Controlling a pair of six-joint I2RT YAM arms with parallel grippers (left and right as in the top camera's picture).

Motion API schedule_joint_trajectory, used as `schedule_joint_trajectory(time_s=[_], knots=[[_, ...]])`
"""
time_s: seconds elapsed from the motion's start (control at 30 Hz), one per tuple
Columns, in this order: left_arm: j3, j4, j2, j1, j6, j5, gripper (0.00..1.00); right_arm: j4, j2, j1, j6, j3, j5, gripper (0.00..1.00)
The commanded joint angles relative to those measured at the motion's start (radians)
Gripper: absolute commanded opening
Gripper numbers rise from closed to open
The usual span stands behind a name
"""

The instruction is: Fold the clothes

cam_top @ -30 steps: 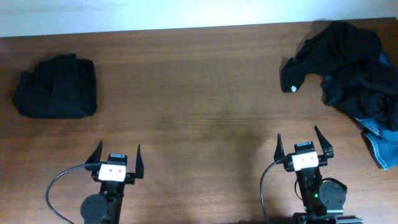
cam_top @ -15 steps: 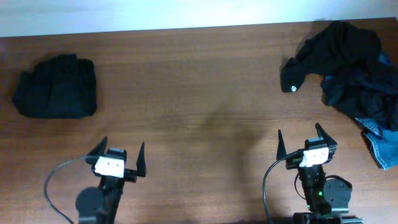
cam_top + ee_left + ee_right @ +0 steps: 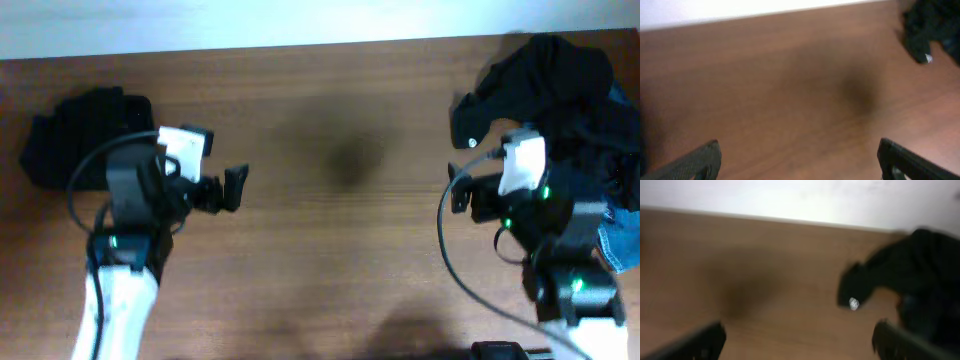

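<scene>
A heap of crumpled soft black garments (image 3: 545,75) is seen at the far right corner of the brown wooden table (image 3: 340,250), with a piece of blue denim (image 3: 618,245) lying at its near edge. A compact folded black garment (image 3: 60,150) is set at the far left. The left gripper (image 3: 799,162) is held wide open over bare wood beside that bundle, with nothing between its fingers. The right gripper (image 3: 797,342) is likewise spread open and empty, near the heap
</scene>
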Motion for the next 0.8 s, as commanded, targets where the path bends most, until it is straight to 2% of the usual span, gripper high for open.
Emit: schedule_joint_trajectory(time_s=[0.0, 0.07, 0.17, 0.3, 0.43, 0.53, 0.77], knots=[[0.233, -0.160, 0.146, -0.015, -0.005, 0.105, 0.99, -0.043, 0.101, 0.005, 0.048, 0.125, -0.146, 0.99], [0.288, -0.190, 0.186, -0.017, -0.008, 0.109, 0.99, -0.043, 0.135, 0.005, 0.057, 0.140, -0.221, 0.99], [0.297, -0.179, 0.206, -0.017, -0.009, 0.197, 0.99, -0.039, 0.166, 0.005, 0.057, 0.140, -0.273, 0.99], [0.298, -0.166, 0.216, -0.022, -0.011, 0.183, 0.99, -0.038, 0.204, 0.003, 0.121, 0.144, -0.161, 0.99], [0.356, -0.181, 0.251, -0.034, -0.101, 0.031, 0.99, -0.048, 0.256, 0.003, 0.244, 0.198, 0.119, 0.99], [0.414, -0.200, 0.284, -0.058, -0.123, -0.019, 0.99, -0.076, 0.308, -0.018, 0.304, 0.267, 0.257, 0.99], [0.511, -0.296, 0.382, -0.138, -0.124, -0.202, 0.99, -0.057, 0.535, -0.237, 0.322, 0.435, 0.275, 0.99]])
